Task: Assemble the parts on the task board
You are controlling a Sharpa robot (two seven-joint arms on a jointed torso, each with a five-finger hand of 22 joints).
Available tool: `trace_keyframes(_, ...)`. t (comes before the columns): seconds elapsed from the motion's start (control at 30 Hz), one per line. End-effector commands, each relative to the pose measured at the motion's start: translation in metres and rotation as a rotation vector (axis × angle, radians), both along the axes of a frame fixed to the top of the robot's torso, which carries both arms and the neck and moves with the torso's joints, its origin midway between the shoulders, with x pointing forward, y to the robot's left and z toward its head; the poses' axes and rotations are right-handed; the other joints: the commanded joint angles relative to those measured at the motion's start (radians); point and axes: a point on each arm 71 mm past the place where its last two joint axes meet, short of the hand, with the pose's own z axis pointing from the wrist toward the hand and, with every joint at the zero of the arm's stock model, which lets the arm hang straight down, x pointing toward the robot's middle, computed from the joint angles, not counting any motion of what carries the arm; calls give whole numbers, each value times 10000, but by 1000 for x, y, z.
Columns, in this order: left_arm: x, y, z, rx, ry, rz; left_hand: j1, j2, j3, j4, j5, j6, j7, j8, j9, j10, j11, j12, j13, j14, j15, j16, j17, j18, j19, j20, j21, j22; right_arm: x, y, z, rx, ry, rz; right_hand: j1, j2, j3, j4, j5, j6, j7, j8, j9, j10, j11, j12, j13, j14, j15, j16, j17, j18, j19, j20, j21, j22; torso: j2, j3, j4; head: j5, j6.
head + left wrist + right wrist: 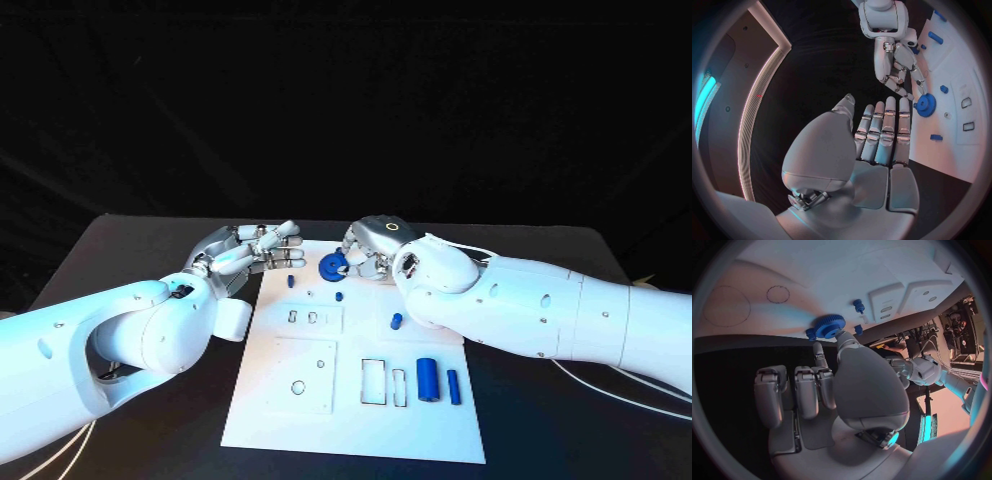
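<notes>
Blue gear [333,266] pinched lightly in right hand [378,248] at far edge of task board [346,420]; could slip, tilt. Left hand [248,255] spread, empty, beside board.

I see a black table [144,250], matte and dark, edges fading into the dark background. Lying directly on it is one white task board [353,425], roughly centred, long axis running near to far. Its near edge sits close to me and its far edge reaches almost to the table's far edge. Bare black surface shows left and right of the board.
</notes>
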Motion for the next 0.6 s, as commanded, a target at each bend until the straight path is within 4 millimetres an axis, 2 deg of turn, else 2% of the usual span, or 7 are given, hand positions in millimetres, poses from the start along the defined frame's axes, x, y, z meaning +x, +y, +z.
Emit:
trace_keyframes(0.03,0,-2,1,-93,-41,-177,31,47,-7,-44,15,-48,23,-65,-10,-53,42,-50,-12,-39,13,-33,8,12,-63,-6,35,17,-4,6,2,414,32,572,-51,-41,91,-38,-141,-300,87,-216,-78,864,151,-35,2436,1059,126,60,2627,-155,865,27,-9,2428,0,1,0,-13,3)
trace_keyframes(0.2,0,-1,1,-89,-41,-167,31,47,-7,-44,15,-48,23,-65,-10,-53,42,-50,-12,-39,13,-33,8,12,-63,-6,35,17,-4,11,0,390,297,760,-41,-43,170,-69,-268,-604,74,-479,-184,857,159,-42,2429,1059,150,60,2627,-150,853,74,-23,2416,-1,-3,15,-29,-1)
trace_keyframes(0.6,-1,-1,1,-85,-31,-167,33,48,-5,-49,15,-52,26,-71,-10,-62,44,-54,-13,-46,16,-43,11,12,-73,-3,39,19,-3,17,-4,70,702,859,53,119,359,-151,-181,-426,-31,-452,-226,885,75,-14,2460,1059,66,60,2627,-142,835,30,-43,2399,0,-8,7,-12,-19)
